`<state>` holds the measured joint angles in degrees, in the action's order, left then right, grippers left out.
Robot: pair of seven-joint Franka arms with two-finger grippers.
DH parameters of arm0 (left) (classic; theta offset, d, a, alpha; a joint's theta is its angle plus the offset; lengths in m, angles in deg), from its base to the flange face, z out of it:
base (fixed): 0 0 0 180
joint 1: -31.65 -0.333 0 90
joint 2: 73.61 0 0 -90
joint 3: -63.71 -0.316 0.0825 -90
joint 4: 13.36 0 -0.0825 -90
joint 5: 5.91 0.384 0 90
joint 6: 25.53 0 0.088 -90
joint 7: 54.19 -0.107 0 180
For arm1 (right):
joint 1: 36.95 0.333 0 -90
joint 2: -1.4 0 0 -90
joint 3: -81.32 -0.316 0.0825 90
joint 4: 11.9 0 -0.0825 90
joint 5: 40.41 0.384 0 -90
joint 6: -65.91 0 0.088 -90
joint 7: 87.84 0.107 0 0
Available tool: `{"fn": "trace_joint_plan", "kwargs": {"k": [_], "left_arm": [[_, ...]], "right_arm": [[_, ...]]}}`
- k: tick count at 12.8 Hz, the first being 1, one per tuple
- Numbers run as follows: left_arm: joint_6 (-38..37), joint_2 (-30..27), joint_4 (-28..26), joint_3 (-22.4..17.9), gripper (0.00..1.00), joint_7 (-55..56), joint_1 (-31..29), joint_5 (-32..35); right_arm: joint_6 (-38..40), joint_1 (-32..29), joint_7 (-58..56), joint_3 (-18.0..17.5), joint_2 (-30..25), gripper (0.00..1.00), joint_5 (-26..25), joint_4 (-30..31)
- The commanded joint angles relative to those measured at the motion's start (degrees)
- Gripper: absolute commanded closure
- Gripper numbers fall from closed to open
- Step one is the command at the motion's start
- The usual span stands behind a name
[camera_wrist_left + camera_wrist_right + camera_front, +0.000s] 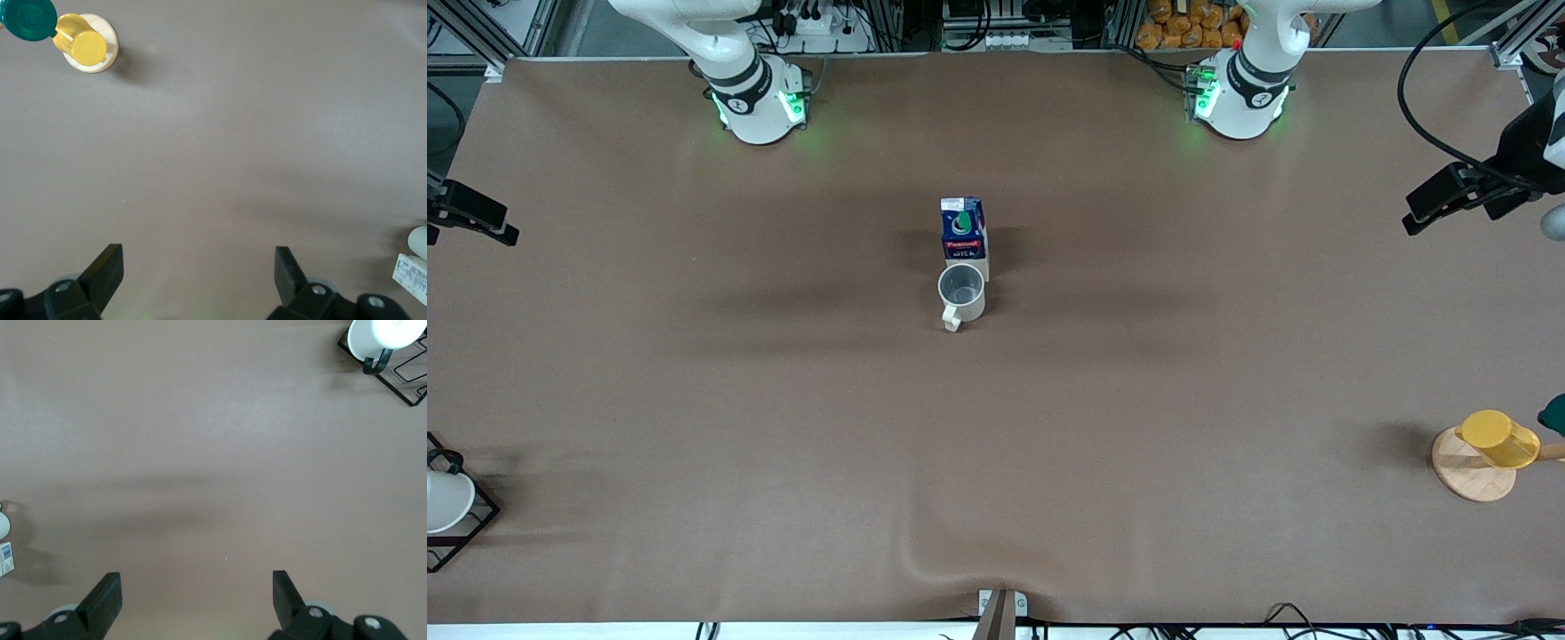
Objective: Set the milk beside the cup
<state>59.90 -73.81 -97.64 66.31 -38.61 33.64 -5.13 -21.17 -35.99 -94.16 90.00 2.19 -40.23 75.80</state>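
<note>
Cup [961,293] handle toward camera; milk [964,228] upright, touching; both hands [199,273] [197,597] spread.

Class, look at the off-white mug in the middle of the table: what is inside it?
The cup shows a bare grey inside with nothing in it. The milk stands upright just beside it, farther from the front camera, its lowest edge hidden by the mug's rim.
</note>
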Motion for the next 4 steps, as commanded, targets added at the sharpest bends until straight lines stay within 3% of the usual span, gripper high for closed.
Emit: {"fn": "trace_joint_plan", "kwargs": {"k": [1, 4], "left_arm": [[-0.18, -1.39, -1.33, -0.84, 0.00, -1.35, -0.31, -0.52], [-0.35, -1.12, -1.06, -0.58, 0.00, -1.69, -0.76, -0.26]], "right_arm": [[-0.02, -0.78, -0.36, -0.77, -0.26, 0.00, 0.52, -0.08], [-0.37, -0.87, -0.18, -0.86, 0.01, 0.00, 0.52, -0.08]]}}
